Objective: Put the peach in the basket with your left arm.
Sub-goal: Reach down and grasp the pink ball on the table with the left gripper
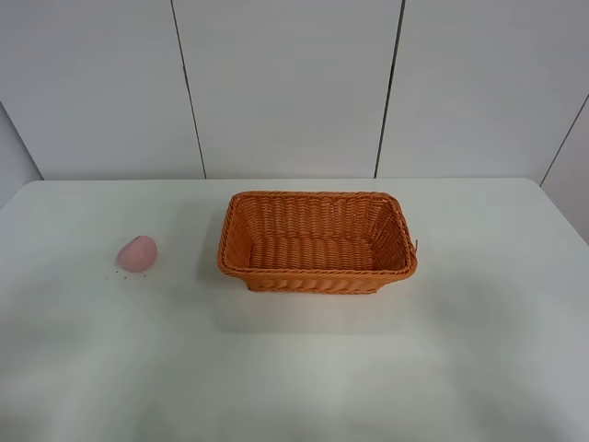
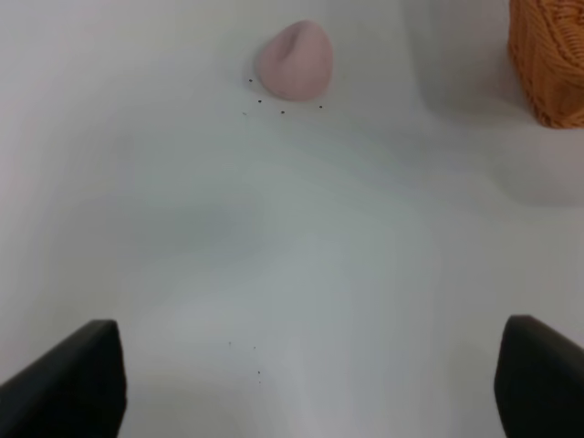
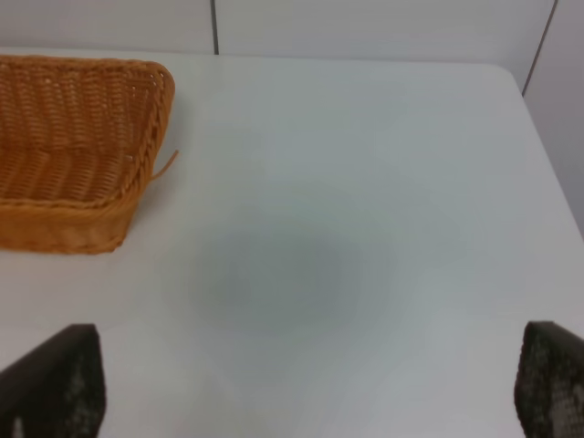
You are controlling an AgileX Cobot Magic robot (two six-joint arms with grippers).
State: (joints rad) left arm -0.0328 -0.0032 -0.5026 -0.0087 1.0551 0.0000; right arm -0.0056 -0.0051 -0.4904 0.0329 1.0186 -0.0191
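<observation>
Above table [image 2: 274, 255], left gripper [image 2: 301, 383] agape, empty.

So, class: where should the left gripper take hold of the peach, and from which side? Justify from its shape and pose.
Take the peach across its widest, rounded middle, coming down from above with the open left gripper. It lies free on the table, apart from the basket, so both flanks are clear. It narrows toward one end, where fingers would probably slip.
</observation>
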